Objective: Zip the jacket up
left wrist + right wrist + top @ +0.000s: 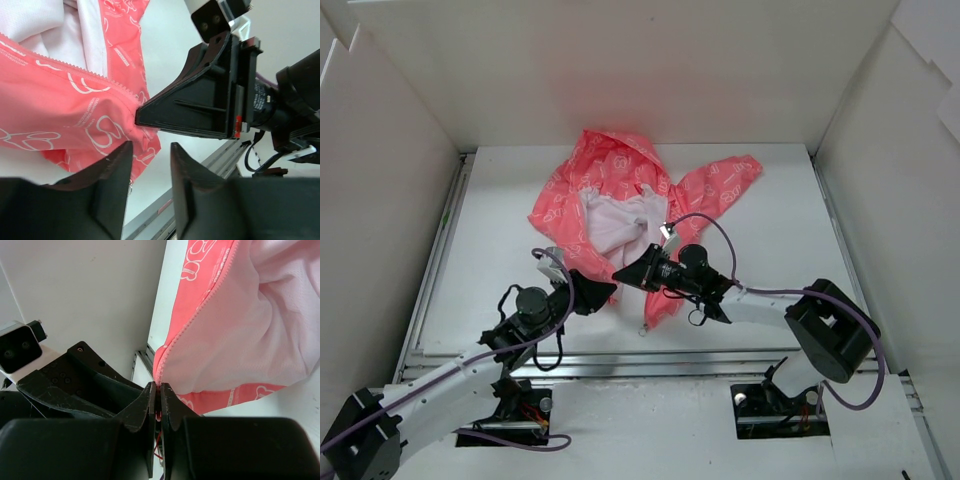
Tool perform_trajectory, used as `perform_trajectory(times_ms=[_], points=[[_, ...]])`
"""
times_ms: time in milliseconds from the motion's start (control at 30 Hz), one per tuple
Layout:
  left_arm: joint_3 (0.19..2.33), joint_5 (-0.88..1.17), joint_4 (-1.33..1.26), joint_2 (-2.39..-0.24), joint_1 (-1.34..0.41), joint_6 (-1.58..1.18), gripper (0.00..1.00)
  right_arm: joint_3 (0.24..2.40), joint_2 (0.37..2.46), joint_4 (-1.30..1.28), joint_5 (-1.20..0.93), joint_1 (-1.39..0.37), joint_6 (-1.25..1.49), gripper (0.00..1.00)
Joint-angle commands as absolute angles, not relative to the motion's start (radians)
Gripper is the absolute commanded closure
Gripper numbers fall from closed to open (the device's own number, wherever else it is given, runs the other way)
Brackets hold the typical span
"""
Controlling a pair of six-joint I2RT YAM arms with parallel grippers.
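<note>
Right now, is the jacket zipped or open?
Open: the jacket lies parted in front, its white lining exposed, zipper teeth running along a free edge.

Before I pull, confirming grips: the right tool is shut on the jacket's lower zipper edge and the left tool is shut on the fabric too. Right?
Not quite. The left tool is open: the left wrist view shows its fingers apart, not closed on the fabric. The right tool is shut on the lower zipper edge of the jacket, as you said.
</note>
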State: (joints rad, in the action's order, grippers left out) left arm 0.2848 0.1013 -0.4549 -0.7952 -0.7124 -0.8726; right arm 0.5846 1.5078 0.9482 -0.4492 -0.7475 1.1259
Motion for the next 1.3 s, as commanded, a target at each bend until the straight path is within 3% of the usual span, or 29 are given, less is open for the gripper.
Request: perform_trajectory(times_ms=[0,133,1267], points=[[0.266,0.086,-0.577,-0.770,-0.710,-0.906,0.66,0.578,1.471,1.097,-0.423,-0.749,1.152,1.00],[0.253,0.074,-0.617,-0.779,-0.710,-0.937,0.62,0.569,1.491,1.156,-0.433,-0.746,1.190,1.00],[0.218,0.009,-0.811,-0.842,-0.710,-1.006,0.74,0.561,1.539,1.247,-0.477,-0.747,1.232,1.00]])
